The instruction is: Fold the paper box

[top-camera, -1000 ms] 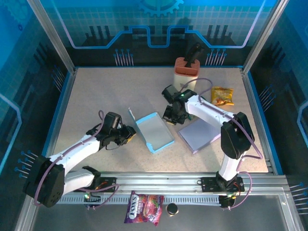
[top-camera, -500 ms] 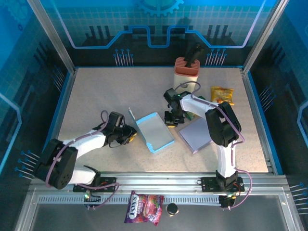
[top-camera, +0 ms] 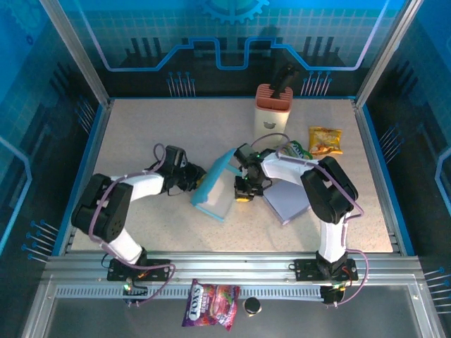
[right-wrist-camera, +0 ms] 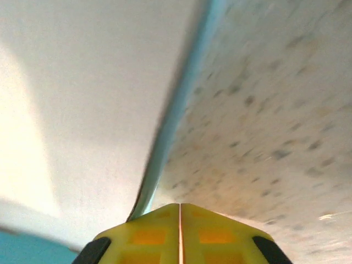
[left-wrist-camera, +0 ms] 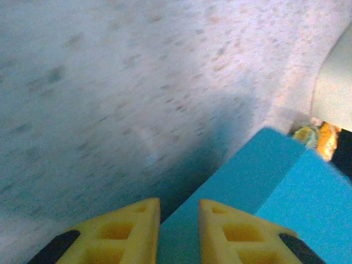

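Note:
The blue paper box lies flat mid-table, its far panel raised and its white inside showing on the right. My left gripper is at the box's left side. In the left wrist view a blue panel runs between the yellow fingertips, and the left gripper is part open. My right gripper presses at the box's right edge. In the right wrist view its fingers meet in a thin slit, so the right gripper is shut, with the box's white inner face and blue edge just left of the tips.
A lavender flat sheet lies right of the box under the right arm. An orange-and-white holder stands at the back, with a green packet and a yellow snack bag to its right. A candy bag lies on the front rail.
The box has turned clockwise, its lid now leaning over it, and has shifted slightly left. The left gripper moved up and right with its panel. The right gripper slid down-left along the box's right edge.

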Action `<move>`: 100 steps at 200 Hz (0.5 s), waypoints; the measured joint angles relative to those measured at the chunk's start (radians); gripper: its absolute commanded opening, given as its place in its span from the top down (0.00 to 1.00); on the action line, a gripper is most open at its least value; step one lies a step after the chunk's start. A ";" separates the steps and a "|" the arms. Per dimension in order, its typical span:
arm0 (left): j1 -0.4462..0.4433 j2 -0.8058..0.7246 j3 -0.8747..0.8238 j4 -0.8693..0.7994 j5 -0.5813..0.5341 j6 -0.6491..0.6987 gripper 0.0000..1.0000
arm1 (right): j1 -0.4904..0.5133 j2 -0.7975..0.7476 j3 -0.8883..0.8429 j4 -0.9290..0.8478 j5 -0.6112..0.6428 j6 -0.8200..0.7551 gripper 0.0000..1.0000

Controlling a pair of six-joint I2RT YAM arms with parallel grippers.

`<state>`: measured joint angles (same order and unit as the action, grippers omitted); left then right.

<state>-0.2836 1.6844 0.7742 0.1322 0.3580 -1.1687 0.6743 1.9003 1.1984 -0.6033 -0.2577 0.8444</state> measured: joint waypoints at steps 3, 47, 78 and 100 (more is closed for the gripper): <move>0.001 0.013 0.010 0.005 0.008 0.000 0.76 | 0.006 -0.004 -0.008 0.012 -0.006 0.013 0.84; 0.022 0.202 0.182 0.029 0.139 0.043 0.77 | 0.086 -0.048 -0.094 0.156 -0.055 0.216 0.76; 0.030 0.219 0.316 -0.064 0.182 0.121 0.68 | 0.096 -0.138 -0.113 0.208 -0.042 0.272 0.72; 0.049 0.206 0.415 -0.175 0.167 0.214 0.61 | 0.084 -0.244 -0.130 0.187 -0.002 0.260 0.69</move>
<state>-0.2344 1.8904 1.1896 -0.0433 0.5247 -0.9550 0.7582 1.6562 1.0683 -0.4168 -0.2596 1.1046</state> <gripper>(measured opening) 0.359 0.293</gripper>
